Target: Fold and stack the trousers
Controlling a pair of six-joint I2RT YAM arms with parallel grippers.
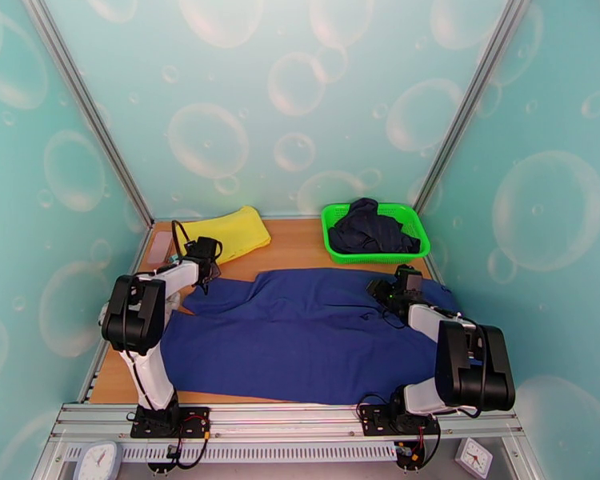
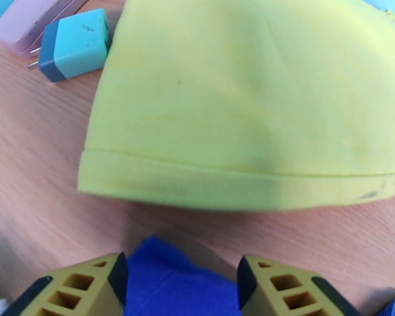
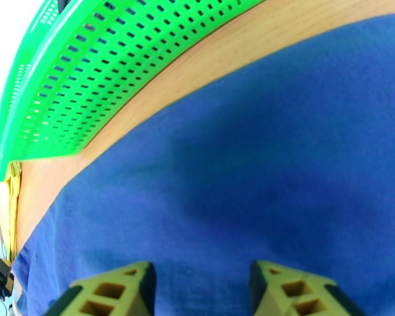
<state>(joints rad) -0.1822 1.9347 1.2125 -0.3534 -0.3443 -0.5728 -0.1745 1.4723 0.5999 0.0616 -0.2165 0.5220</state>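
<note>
The trousers (image 1: 300, 338) lie spread across the surface (image 1: 300, 243). I judge them soft, light and limp, best pinched at the far corners. They are royal-blue, plain and lightly creased. My left claw (image 2: 179, 288) stands parted astride a blue corner near the yellow cloth (image 2: 250, 101). My right claw (image 3: 200, 290) is parted over the far edge by the green basket (image 3: 118, 64).

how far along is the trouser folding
Early. Done: the trousers lie spread wide on the table. In hand: the left hand sits open at their far left corner, the right hand open over their far right edge. Left: the folds and the stacking.
</note>
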